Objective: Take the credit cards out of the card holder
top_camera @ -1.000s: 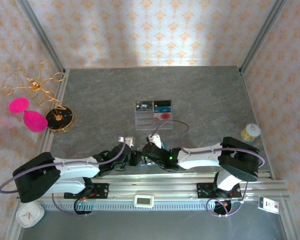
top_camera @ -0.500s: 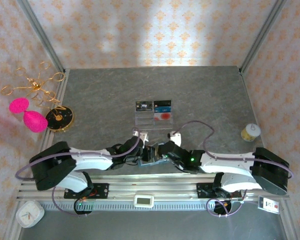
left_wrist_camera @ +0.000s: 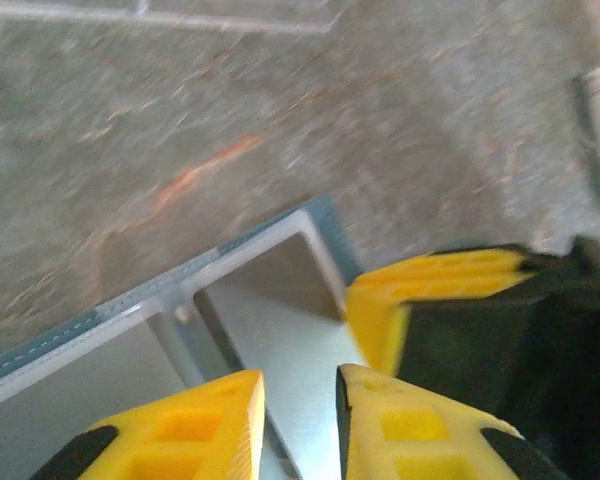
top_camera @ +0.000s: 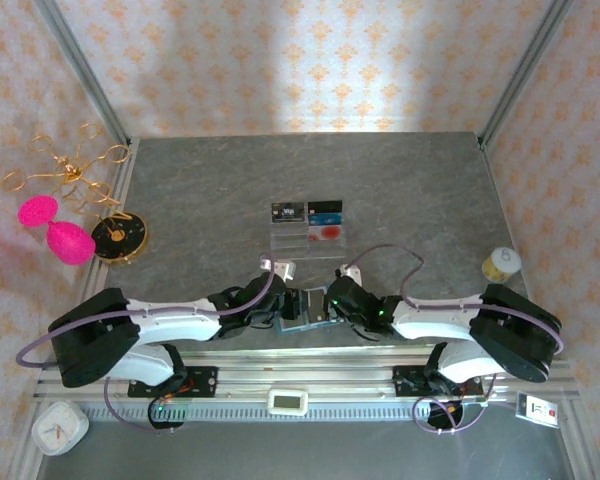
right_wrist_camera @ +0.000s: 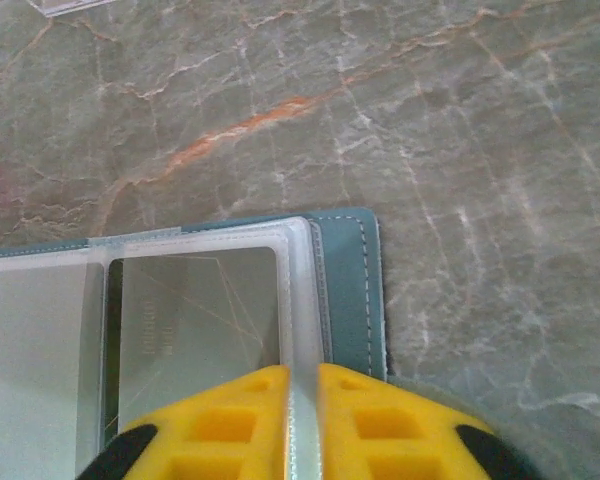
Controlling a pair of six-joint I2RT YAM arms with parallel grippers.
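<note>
Grey marbled table. About mid-table, a clear tray. Nearer the arms than the tray, close to the table's near edge: teal card holder, lying open and flat, clear pockets up. Well right of the tray, small pale round tin. Well left of the tray, at the table's edge, black-and-gold disc.

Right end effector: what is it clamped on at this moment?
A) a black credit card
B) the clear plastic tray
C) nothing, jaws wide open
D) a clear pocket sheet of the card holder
D: in the right wrist view the right end effector pinches the edge of a clear pocket sheet of the teal card holder.
</note>
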